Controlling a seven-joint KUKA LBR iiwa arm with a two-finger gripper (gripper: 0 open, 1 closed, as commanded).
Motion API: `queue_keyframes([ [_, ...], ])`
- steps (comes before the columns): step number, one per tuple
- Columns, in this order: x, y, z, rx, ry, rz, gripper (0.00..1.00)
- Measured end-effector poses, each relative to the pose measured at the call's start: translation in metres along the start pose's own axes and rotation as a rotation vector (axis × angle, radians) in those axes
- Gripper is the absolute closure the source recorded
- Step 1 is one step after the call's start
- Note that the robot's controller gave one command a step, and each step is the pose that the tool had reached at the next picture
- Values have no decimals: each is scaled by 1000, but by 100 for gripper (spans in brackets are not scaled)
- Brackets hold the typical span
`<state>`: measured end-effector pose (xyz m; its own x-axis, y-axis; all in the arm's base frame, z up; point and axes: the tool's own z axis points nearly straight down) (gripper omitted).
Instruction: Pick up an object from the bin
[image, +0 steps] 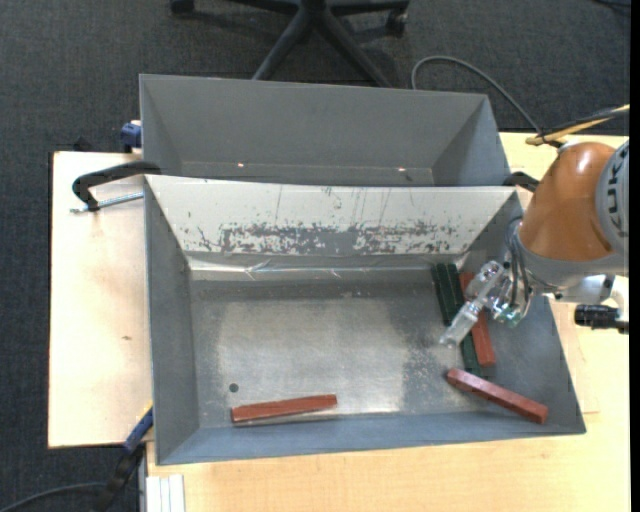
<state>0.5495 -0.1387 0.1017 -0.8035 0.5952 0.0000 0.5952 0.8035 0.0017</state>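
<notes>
The end effector (458, 330) is low over a short red bar (484, 346) at the bin's (170, 300) right; its opening cannot be told. The approach step seems in hand, and next it must settle and close.

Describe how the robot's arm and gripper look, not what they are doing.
The arm wears a rounded, glossy orange cover with a grey band beneath it, and there is dark lettering on a pale part at the view's right edge. A small black plug sticks out below. The gripper is slim bare silver metal with a teal spot near its base.
</notes>
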Motion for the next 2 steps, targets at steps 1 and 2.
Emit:
queue_keyframes([
  [1,14,23,1,-1,-3,1010,0],
  [2,-1,20,31,-1,8,546,0],
])
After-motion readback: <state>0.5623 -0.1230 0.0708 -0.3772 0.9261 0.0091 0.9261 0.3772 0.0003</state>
